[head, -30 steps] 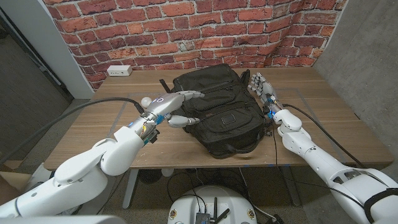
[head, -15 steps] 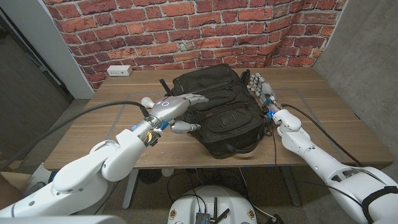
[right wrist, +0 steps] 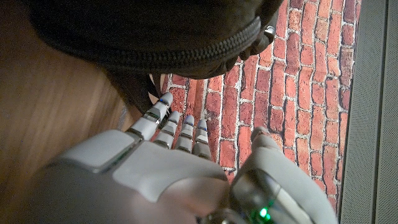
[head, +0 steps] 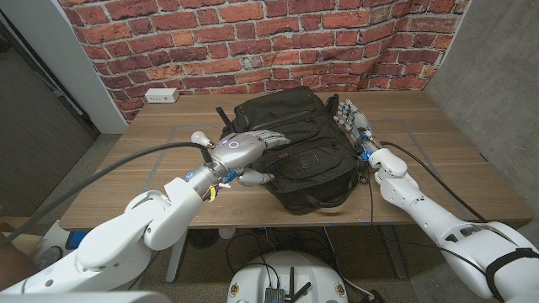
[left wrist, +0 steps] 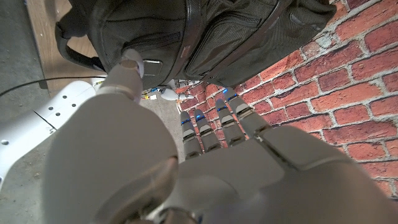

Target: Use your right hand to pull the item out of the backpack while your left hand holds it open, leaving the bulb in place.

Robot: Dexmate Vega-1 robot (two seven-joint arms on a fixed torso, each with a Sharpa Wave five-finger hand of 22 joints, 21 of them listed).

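The left hand moves farther over the black backpack than it was a second ago: its fingers, earlier reaching just past the bag's near left edge, now lie spread across the bag's top left panel. Its thumb hovers over the bag's side (the left wrist view shows the tip over the dark fabric). The left forearm has swung in with it, closer to the table's middle.

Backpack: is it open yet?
No, in the head view the backpack lies zipped shut, with the left hand over its edge.
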